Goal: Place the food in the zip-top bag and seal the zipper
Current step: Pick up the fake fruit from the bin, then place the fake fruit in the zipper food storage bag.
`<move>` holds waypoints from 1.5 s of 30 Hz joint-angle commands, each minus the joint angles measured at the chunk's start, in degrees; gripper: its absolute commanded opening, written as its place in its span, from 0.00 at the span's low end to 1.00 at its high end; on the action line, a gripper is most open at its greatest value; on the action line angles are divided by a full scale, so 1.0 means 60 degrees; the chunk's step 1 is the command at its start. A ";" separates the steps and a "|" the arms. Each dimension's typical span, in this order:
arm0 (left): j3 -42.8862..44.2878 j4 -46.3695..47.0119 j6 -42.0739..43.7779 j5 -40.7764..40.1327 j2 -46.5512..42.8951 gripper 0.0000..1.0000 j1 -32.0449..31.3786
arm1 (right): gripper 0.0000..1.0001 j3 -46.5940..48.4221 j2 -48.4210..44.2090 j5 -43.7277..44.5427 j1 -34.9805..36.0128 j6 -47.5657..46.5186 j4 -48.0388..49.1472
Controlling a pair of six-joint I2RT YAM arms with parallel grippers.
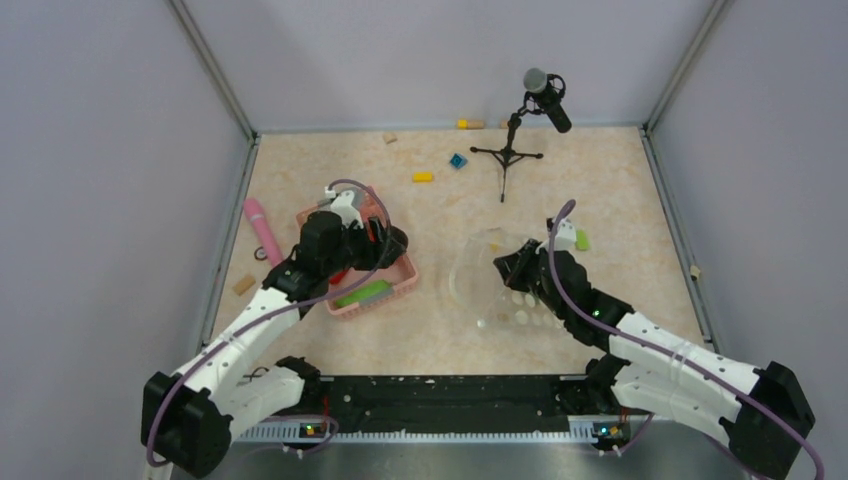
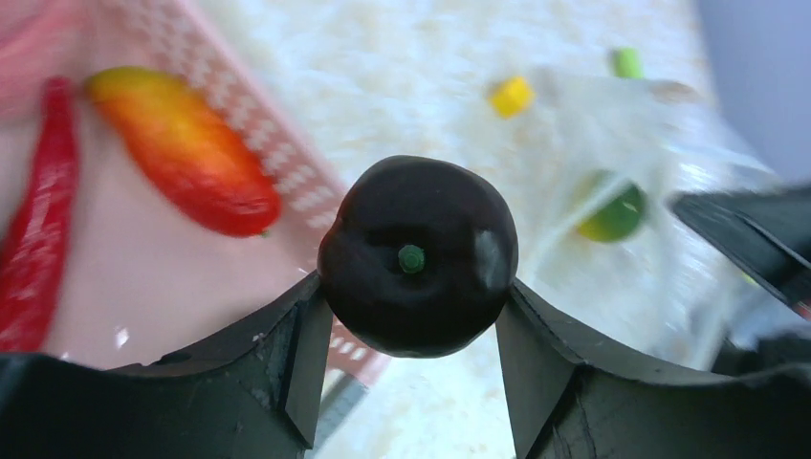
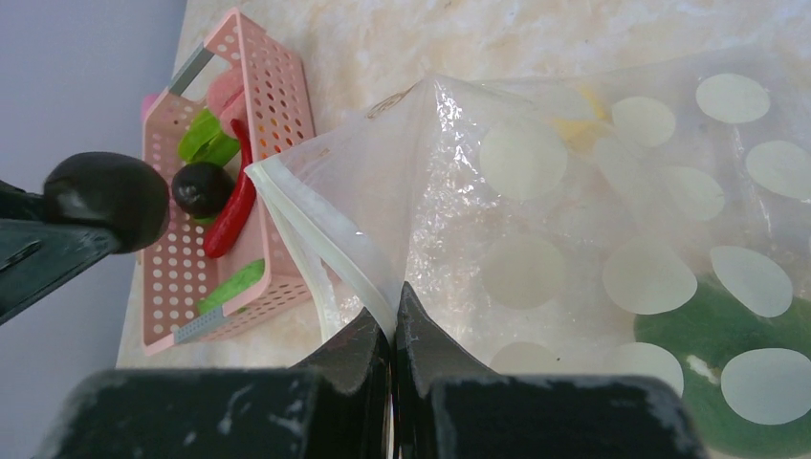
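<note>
My left gripper [image 2: 411, 298] is shut on a dark round fruit [image 2: 416, 256] with a green stem dot, held above the rim of the pink basket [image 2: 316, 191]. From above, this gripper [image 1: 392, 241] sits at the basket's right end. A red chili [image 3: 234, 206], another dark fruit [image 3: 201, 188] and a green cucumber [image 3: 234, 284] lie in the basket. My right gripper [image 3: 392, 316] is shut on the mouth edge of the zip-top bag [image 3: 593, 239], pinching it by the whitish zipper [image 3: 306, 225] and holding it raised. A green piece [image 3: 708, 335] lies inside the bag.
A microphone on a tripod [image 1: 520, 130] stands at the back. A pink stick [image 1: 262, 228] lies left of the basket [image 1: 400, 285]. A yellow block [image 1: 423, 177] and a blue block [image 1: 458, 160] lie behind. Walls close the table on three sides.
</note>
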 commanded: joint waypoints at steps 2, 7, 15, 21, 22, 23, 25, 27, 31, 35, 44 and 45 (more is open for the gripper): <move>-0.0496 0.1845 0.0355 0.3639 -0.1056 0.29 -0.0219 | 0.00 0.0151 0.0207 -0.0558 0.0017 -0.0157 0.0606; -0.0509 0.2372 0.0777 0.4166 -0.1139 0.28 -0.1434 | 0.00 0.0129 0.0322 -0.0866 0.0006 -0.0122 0.0804; 0.0401 0.2040 0.1468 0.2700 0.0539 0.27 -0.3271 | 0.00 0.0078 0.0142 -0.1358 0.0018 -0.0038 0.0983; 0.1017 0.2054 0.1324 0.2602 0.1669 0.27 -0.3636 | 0.00 0.0019 -0.0444 -0.1489 0.0011 -0.0057 0.0994; 0.1139 0.2055 0.1339 0.2566 0.1803 0.28 -0.3720 | 0.00 0.0010 -0.0530 -0.1564 0.0008 -0.0053 0.1022; 0.1275 0.2050 0.1355 0.2490 0.1946 0.32 -0.3782 | 0.00 0.0000 -0.0598 -0.1622 0.0013 -0.0051 0.1059; 0.1515 0.1732 0.1378 0.2163 0.2175 0.43 -0.3957 | 0.00 -0.0011 -0.0670 -0.1658 0.0018 0.0024 0.1114; 0.1678 0.1509 0.1413 0.1925 0.2272 0.73 -0.4083 | 0.00 -0.0021 -0.0717 -0.1705 0.0015 0.0084 0.1116; 0.1762 0.1298 0.1466 0.1615 0.2186 0.98 -0.4200 | 0.00 -0.0024 -0.0761 -0.1639 0.0017 0.0121 0.1127; 0.1723 0.1167 0.1463 0.1444 0.1845 0.98 -0.4269 | 0.00 -0.0036 -0.0791 -0.1600 0.0011 0.0152 0.1121; 0.1224 0.0375 0.0375 -0.3035 0.0439 0.99 -0.4261 | 0.00 -0.0091 -0.0916 -0.0977 0.0006 0.0025 0.0780; 0.1161 0.0209 0.0127 -0.3778 0.0314 0.98 -0.4254 | 0.00 -0.0137 -0.0928 -0.0864 0.0009 0.0048 0.0752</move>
